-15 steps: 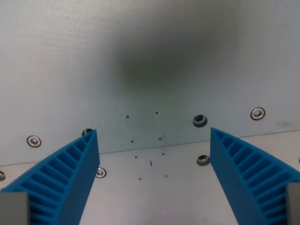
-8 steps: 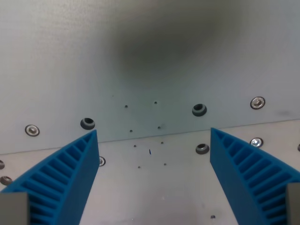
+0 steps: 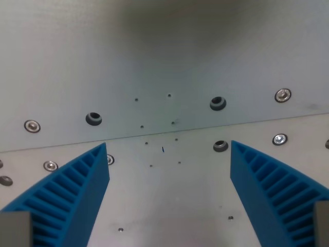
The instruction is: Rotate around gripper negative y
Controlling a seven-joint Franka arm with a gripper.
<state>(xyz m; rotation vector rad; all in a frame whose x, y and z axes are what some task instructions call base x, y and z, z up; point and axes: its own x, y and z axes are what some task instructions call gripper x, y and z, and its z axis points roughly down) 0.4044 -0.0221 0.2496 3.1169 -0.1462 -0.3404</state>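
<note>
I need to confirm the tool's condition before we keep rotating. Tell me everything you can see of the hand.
The hand shows as two bright blue fingers, one at each lower corner of the wrist view. They look like ribbed plastic, with slotted faces tapering to blunt tips. The fingers stand wide apart, open, with nothing between them. They hang over a grey metal plate; contact with it cannot be judged. Grey mounts show at the bottom edge.
</note>
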